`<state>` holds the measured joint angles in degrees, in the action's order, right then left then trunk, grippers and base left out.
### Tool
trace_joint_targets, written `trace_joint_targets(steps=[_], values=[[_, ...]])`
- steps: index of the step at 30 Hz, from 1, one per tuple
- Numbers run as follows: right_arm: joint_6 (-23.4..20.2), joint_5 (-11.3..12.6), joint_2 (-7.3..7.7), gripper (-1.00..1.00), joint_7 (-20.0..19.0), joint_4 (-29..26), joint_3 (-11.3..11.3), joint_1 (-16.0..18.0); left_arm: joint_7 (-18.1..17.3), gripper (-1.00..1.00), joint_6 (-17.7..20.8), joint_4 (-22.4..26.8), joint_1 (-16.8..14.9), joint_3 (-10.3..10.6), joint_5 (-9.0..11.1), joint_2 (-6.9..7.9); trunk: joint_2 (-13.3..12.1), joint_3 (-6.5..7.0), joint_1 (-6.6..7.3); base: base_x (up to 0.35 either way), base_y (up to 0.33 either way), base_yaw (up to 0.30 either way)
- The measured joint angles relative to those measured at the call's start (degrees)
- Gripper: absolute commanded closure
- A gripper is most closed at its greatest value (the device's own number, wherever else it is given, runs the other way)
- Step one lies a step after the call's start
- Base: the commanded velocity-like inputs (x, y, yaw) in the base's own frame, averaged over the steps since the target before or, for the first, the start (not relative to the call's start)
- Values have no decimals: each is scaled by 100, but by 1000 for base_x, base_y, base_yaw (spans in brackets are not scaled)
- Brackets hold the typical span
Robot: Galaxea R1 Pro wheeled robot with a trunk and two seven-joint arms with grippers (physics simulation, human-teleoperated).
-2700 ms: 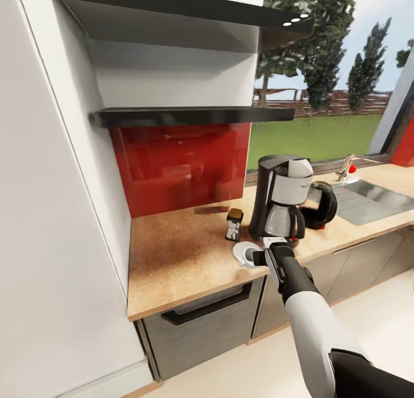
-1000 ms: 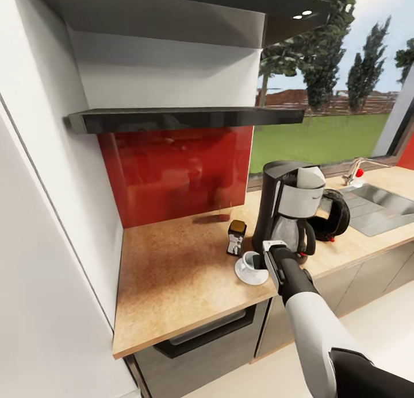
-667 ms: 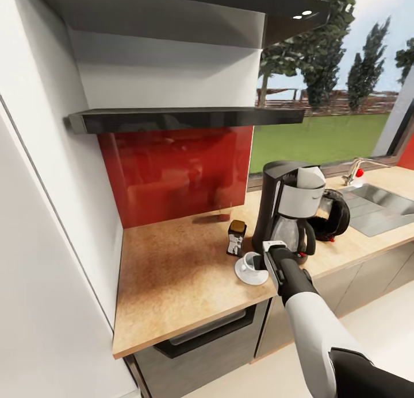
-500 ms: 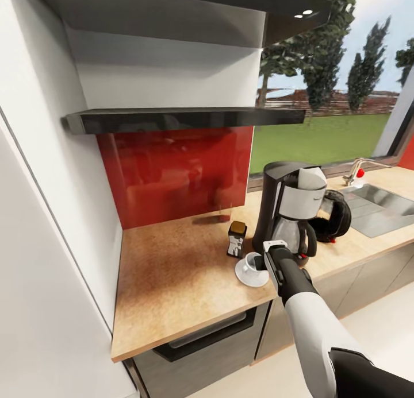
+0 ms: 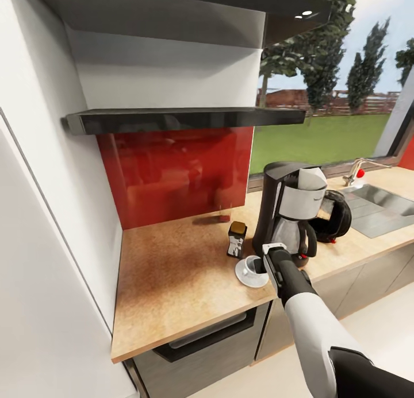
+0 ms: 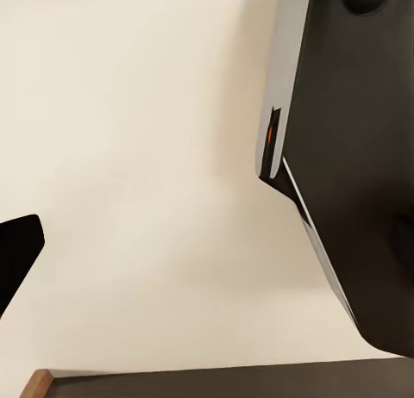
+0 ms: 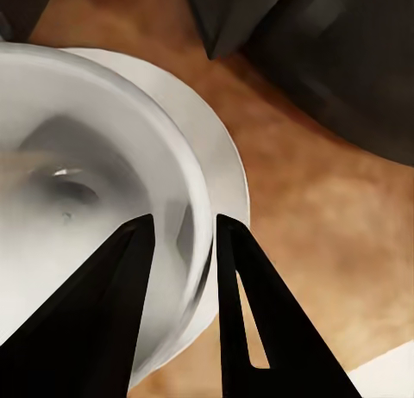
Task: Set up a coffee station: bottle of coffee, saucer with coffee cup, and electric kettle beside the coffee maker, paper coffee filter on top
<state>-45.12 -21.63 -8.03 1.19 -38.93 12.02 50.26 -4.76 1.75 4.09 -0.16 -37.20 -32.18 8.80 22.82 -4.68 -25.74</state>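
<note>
Coffee cup [image 5: 250,265] seated on saucer [image 5: 248,276] at the coffee maker's [image 5: 286,211] 7 o'clock on the tabletop [image 5: 172,271], rim between the right claw's parted fingers.

- One coffee maker [image 5: 287,211] is seen on the kitchen countertop [image 5: 172,271].
- One electric kettle [image 5: 334,215] is counted.
- One bottle of coffee [image 5: 235,239] is counted.
- One coffee cup [image 5: 250,266] and one saucer [image 5: 244,279] are seen.
- Two dark wall shelves [image 5: 184,118] are counted.
- One sink [image 5: 379,208] with one tap [image 5: 355,169] is seen.
- One robot arm [image 5: 310,323] is counted.
</note>
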Motion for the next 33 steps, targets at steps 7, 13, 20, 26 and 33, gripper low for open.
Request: trace_joint_targets(steps=[7, 13, 20, 26, 33], values=[[2, 14, 1, -100, 0, 40, 6, -4, -1, -100, 0, 1, 0, 0, 1, 0, -2, -1, -1, 0, 0, 0], [2, 18, 1, -100, 0, 40, 6, -4, -1, -100, 0, 1, 0, -1, 1, 0, -2, -1, -1, 0, 0, 0], [2, 22, -4, -100, 0, 29, 9, -4, 0, -100, 0, 0, 3, 2, 1, 0, -2, -2, -1, 0, 0, 0], [2, 28, -22, -100, 0, -11, 20, -4, 0, -100, 0, -1, 7, 4, 1, 0, -2, -2, -1, 0, 0, 0], [-358, 34, -37, -100, 0, -413, 18, -4, 1, -100, 0, -1, 8, 0, 1, 0, -2, -2, -1, 0, 0, 0]])
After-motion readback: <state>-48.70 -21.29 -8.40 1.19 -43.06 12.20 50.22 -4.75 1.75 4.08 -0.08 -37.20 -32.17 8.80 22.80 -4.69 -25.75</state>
